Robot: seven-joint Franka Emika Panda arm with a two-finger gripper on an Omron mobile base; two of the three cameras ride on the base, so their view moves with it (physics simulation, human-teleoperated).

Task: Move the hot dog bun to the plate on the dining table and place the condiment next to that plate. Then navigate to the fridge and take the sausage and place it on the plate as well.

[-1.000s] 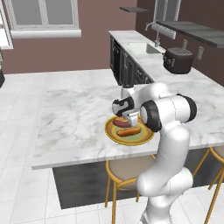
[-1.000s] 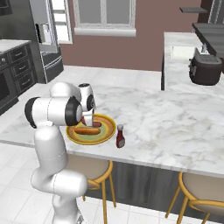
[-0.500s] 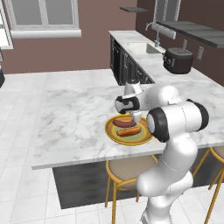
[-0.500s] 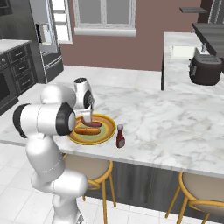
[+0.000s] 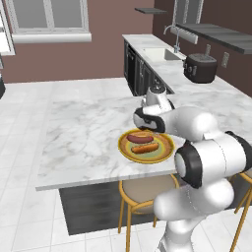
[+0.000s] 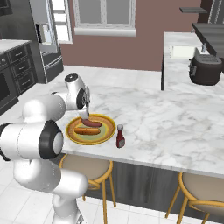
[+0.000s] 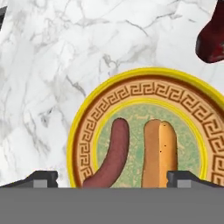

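Note:
The yellow-olive plate point(image 5: 146, 146) point(image 6: 90, 129) point(image 7: 87, 118) lies near the front edge of the marble dining table point(image 5: 83, 133) point(image 6: 166, 118). On it the dark red sausage point(image 5: 139, 138) point(image 6: 92, 124) point(image 7: 111, 155) and the orange-tan hot dog bun point(image 5: 145, 148) point(image 6: 83, 130) point(image 7: 159, 151) rest side by side. The red ketchup bottle point(image 6: 120, 136) point(image 7: 212, 39) stands on the table just beside the plate. My gripper point(image 5: 147, 129) point(image 6: 82, 117) point(image 7: 113, 179) hovers a little above the sausage, open and holding nothing, with its fingertips point(image 7: 41, 178) wide apart.
Wooden stools point(image 5: 142, 189) point(image 6: 85, 168) sit under the table's front edge. A dark toaster point(image 5: 199, 68) point(image 6: 205, 70) and a sink point(image 5: 157, 53) are on the far counter. The grey fridge point(image 6: 43, 39) stands at the back left.
My arm's elbow has swung outward and the hand has lifted slightly off the plate. The sausage and bun lie unmoved on the plate.

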